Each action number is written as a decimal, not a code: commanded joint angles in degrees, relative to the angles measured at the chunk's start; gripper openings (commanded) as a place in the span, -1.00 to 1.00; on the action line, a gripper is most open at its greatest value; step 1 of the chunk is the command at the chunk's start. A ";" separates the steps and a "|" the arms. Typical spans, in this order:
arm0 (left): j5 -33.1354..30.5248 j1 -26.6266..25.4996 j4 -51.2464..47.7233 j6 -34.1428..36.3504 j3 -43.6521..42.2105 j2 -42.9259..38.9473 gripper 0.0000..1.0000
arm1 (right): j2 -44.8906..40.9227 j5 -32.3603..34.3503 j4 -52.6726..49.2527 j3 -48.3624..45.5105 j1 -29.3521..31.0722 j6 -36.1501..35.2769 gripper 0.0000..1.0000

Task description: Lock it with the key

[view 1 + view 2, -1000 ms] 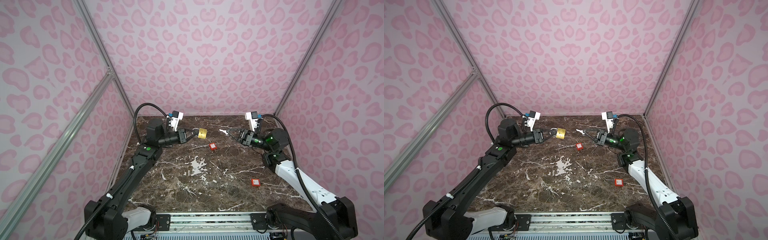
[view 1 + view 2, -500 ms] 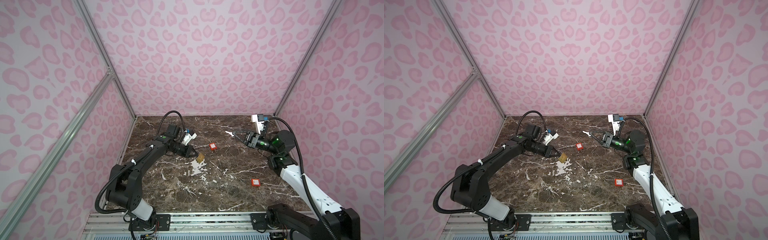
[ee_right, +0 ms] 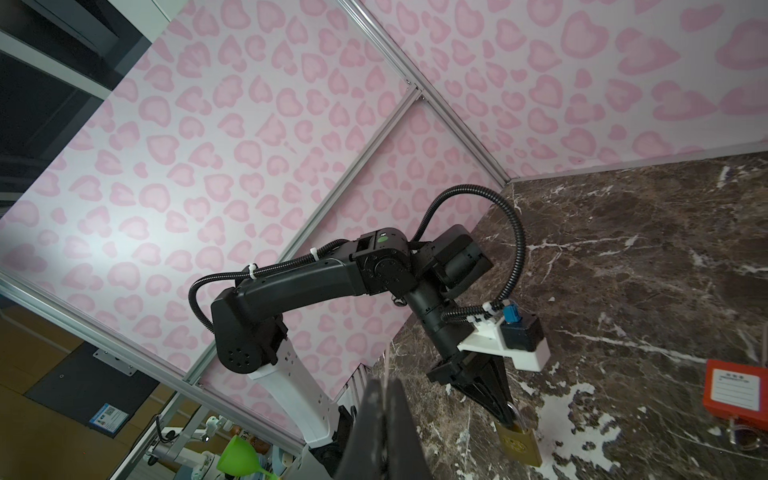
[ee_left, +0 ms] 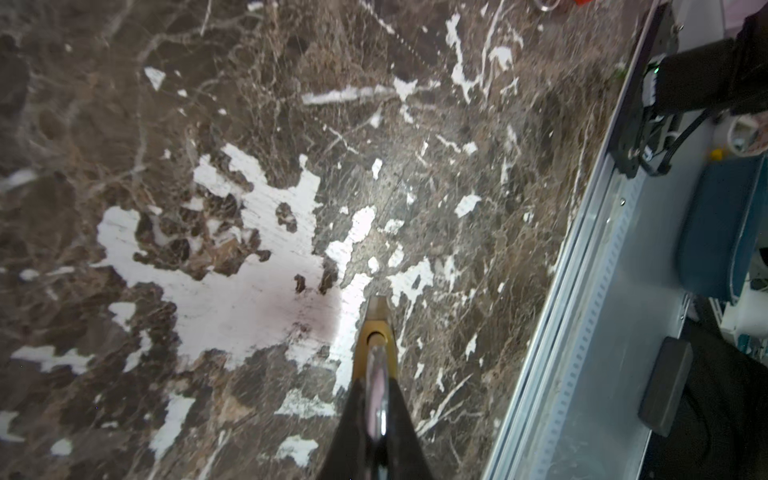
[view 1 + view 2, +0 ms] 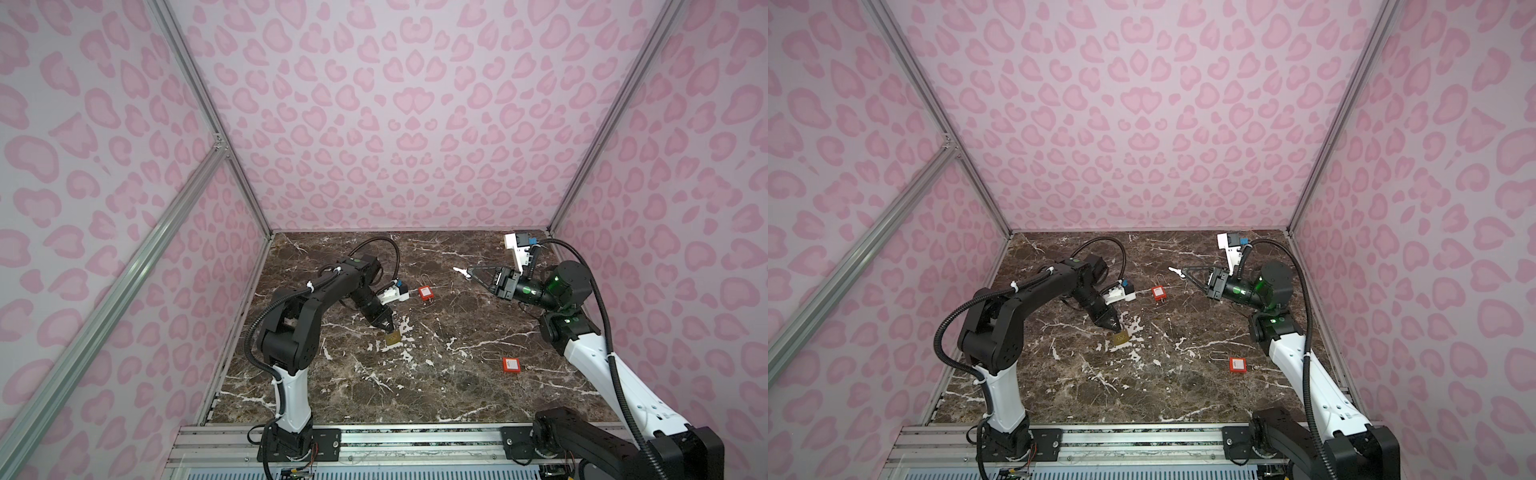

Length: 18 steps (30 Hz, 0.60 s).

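Observation:
A brass padlock [image 5: 392, 337] [image 5: 1120, 338] hangs low over the middle of the marble table. My left gripper [image 5: 386, 327] [image 5: 1113, 327] is shut on its silver shackle [image 4: 378, 382] and points down at the table. The lock's brass body [image 4: 376, 328] sticks out past the fingertips. I cannot tell if it touches the table. My right gripper [image 5: 468, 272] [image 5: 1187, 273] is raised at the back right, shut on a small silver key [image 5: 459, 270] [image 5: 1175, 271] that points left. In the right wrist view the key [image 3: 387, 363] shows edge-on, with the padlock [image 3: 517, 444] beyond it.
Two red padlocks with thin shackles lie on the table: one at the back centre [image 5: 425, 292] [image 5: 1158, 293] [image 3: 735, 392], one at the front right [image 5: 511, 365] [image 5: 1237, 364]. Pink-patterned walls close in three sides. A metal rail [image 5: 374, 440] runs along the front edge.
My left arm has swung down from a raised pose at the back to the table's middle, carrying the brass padlock. My right gripper has drawn back to the right with the key.

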 commanded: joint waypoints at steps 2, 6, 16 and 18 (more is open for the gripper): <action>2.33 0.33 -2.99 9.25 1.54 1.87 -0.94 | 0.65 -0.61 -0.13 0.29 -0.05 -1.12 -1.00; 5.60 0.26 -4.35 12.26 3.36 4.84 -0.94 | 0.56 -0.49 -0.67 0.02 -0.07 -1.42 -1.00; 2.61 0.26 -4.10 14.73 4.66 8.88 -0.94 | 1.24 -0.30 -3.40 0.63 -0.07 -3.43 -1.00; 1.53 0.25 -3.97 14.72 5.01 9.21 -0.94 | 1.47 -0.30 -3.39 0.68 -0.02 -3.53 -1.00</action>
